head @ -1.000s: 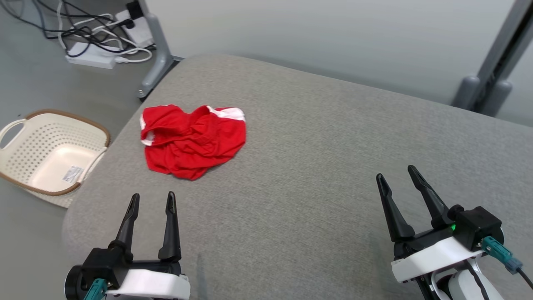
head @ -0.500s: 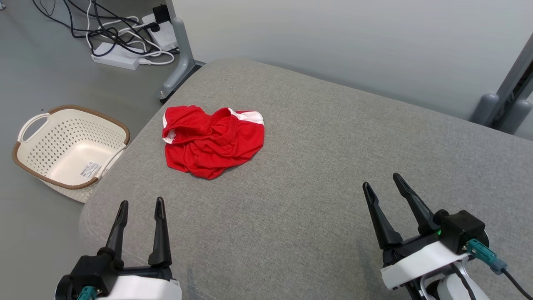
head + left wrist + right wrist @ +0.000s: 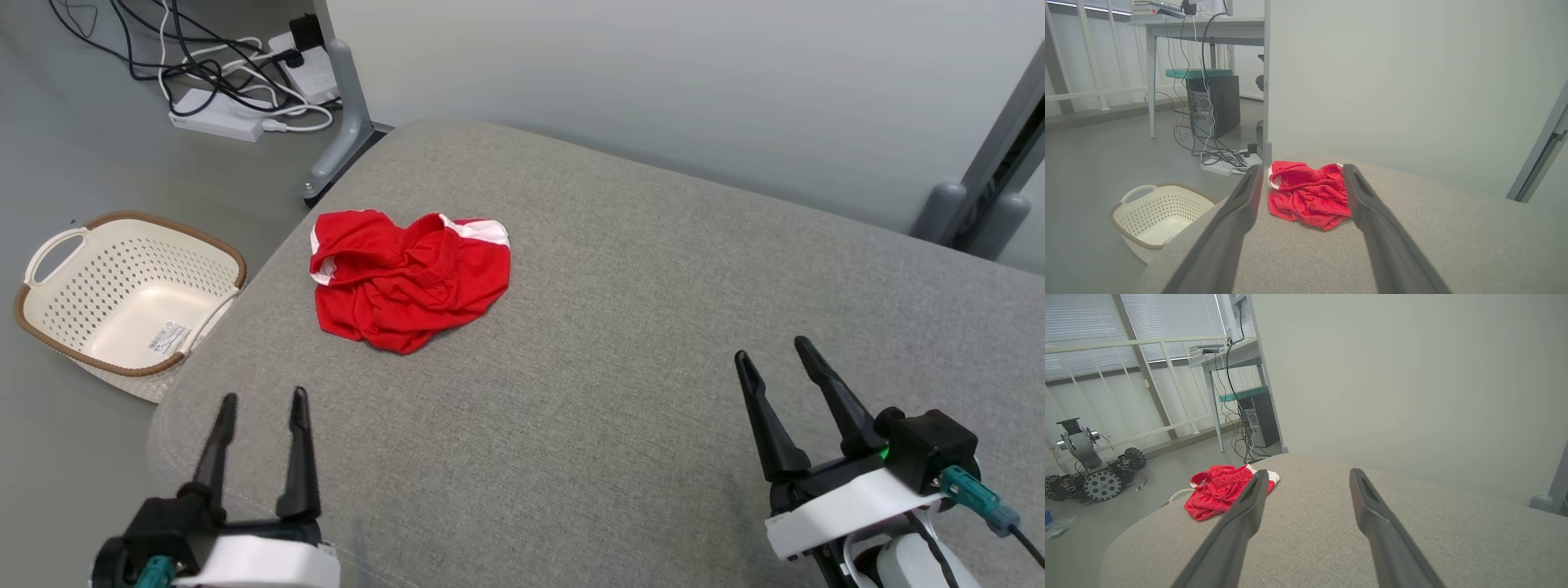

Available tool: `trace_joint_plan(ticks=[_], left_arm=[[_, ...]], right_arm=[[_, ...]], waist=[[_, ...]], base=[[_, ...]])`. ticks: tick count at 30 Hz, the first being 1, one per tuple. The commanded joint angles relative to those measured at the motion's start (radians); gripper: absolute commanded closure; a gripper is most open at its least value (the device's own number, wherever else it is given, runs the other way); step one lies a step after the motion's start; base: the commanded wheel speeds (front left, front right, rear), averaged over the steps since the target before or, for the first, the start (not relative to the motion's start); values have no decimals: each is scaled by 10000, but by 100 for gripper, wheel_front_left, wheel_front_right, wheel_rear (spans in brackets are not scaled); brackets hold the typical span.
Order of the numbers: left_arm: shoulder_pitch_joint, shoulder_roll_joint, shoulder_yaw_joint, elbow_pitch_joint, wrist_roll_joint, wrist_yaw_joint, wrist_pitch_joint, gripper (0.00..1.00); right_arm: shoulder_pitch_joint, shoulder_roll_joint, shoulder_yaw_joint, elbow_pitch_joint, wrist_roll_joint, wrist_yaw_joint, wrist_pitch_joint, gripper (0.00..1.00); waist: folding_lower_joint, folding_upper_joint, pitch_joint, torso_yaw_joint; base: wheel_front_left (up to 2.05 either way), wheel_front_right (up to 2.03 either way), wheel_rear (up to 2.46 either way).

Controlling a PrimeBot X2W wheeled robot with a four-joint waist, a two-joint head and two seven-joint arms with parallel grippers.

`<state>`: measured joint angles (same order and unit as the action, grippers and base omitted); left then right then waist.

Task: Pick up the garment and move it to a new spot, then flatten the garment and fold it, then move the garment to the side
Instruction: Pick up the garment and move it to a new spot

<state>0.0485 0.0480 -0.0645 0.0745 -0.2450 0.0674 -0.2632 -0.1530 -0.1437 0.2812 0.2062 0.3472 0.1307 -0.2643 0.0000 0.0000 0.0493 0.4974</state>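
- Well ahead of the left gripper (image 3: 264,394), the red garment (image 3: 408,280) lies crumpled near the grey cushion's (image 3: 620,367) far-left edge.
- Fingers of the left gripper spread, empty.
- Near-right corner: right gripper (image 3: 771,348) spread, empty.

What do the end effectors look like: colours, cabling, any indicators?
The left end effector and right end effector match: two long, tapering black fingers on a black block, above a white wrist shell. Each carries a teal connector; the right one's feeds a dark cable. A green light glows on the right block.
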Motion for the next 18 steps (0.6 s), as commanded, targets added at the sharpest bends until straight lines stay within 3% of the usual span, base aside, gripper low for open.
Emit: trace_joint_plan(ticks=[1,10,12,16,18], left_arm=[[-259,47,159,58,137,-91,11,0],[-1498,163,987,979,254,-1115,11,0],[-2400,426,1125,1640,-52,-1469,10,0],[-3743,785,1289,2602,-577,-1672,413,0],[-5010,1179,1413,3800,-1139,-1811,1278,0]], right_arm=[[72,-100,-83,-69,6,1,-4,0],[-580,-511,-78,-665,-770,1,12,0],[-858,-652,-30,-1181,-859,1,217,0],[-1176,-980,-4,-2031,-953,1,648,0],[-1310,-1250,-13,-2754,-1071,1,1047,0]], waist=[[0,0,84,-28],[0,0,1393,-665],[0,0,1997,-886],[0,0,2854,-1111],[0,0,3473,-1420]], base=[[0,0,0],[0,0,0],[0,0,0],[0,0,0],[0,0,0]])
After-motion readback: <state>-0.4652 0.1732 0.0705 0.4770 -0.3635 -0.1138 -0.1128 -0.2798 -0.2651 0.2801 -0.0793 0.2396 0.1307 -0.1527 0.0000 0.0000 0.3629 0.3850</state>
